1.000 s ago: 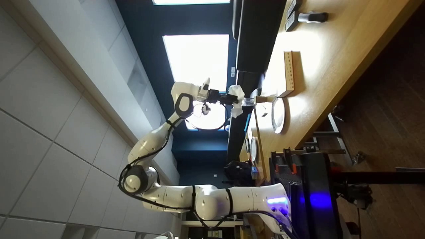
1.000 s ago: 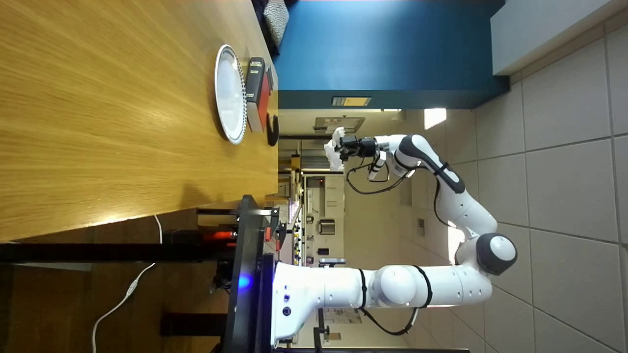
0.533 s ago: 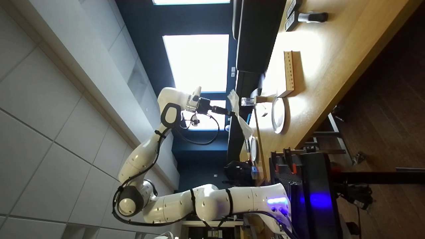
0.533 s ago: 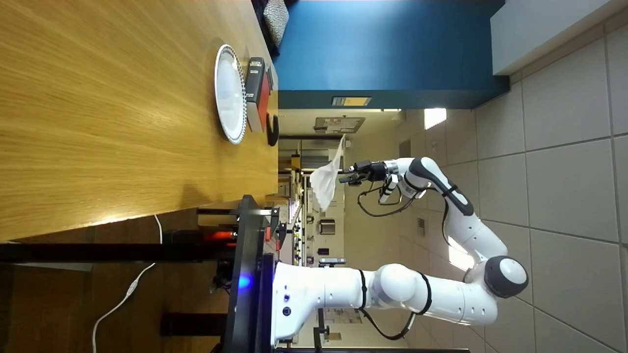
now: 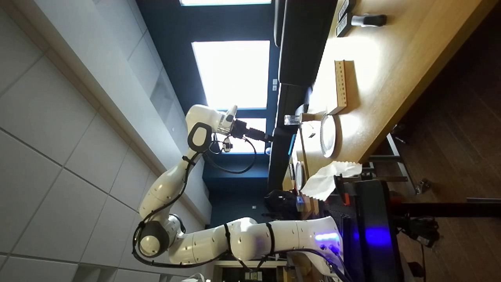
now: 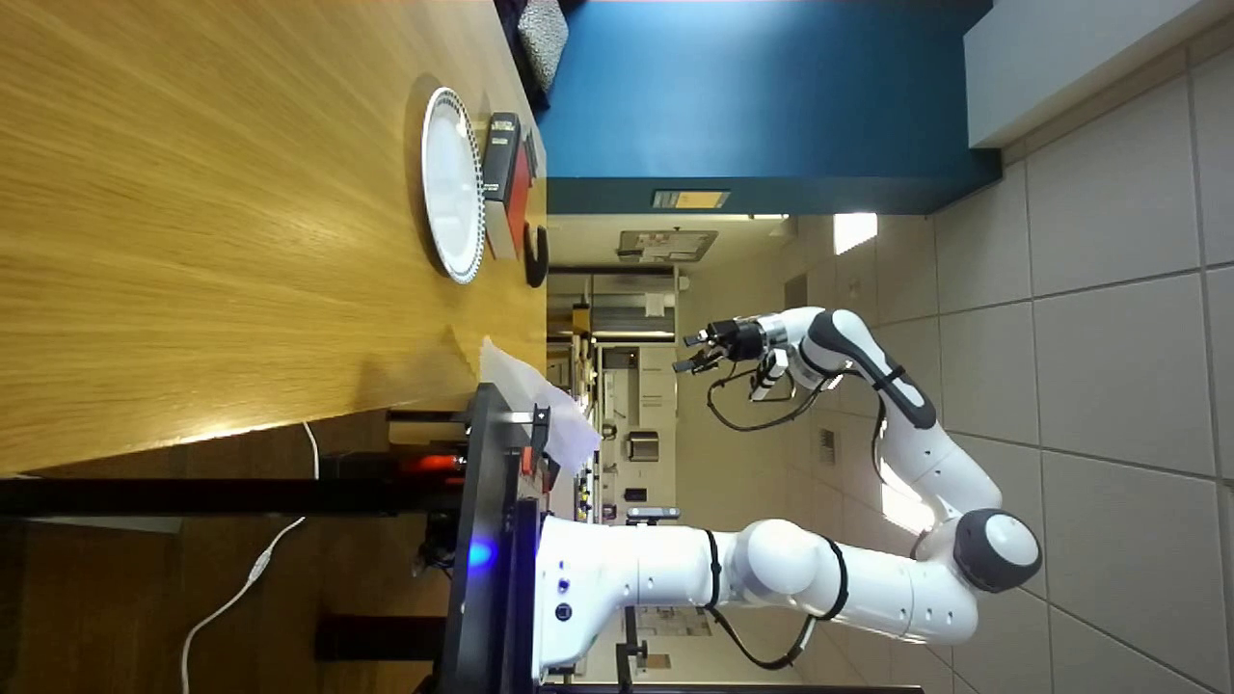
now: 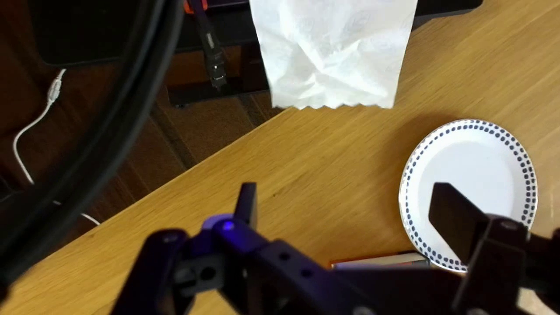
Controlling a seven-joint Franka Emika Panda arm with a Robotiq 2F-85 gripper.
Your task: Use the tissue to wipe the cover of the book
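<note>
– Where's the tissue [image 5: 327,181]?
– Across the robot-side edge of the worktop [image 6: 241,241], partly over the black mount [image 5: 368,200]; can't tell if it's resting there.
– Gripper [image 6: 687,353]?
– Jaws spread wide, nothing btwn, well up high.
– How'll the tissue handle?
– Prob v. light, soft, easy to rip; may drift w/ any draft. I'd pinch the creased patch lightly, not the jagged border.
– And the book [image 5: 340,84]?
– Flat, farther in from that edge, just beside the plate [image 6: 453,188]. Prob stiff & heavy enough for a gentle wipe.
</note>
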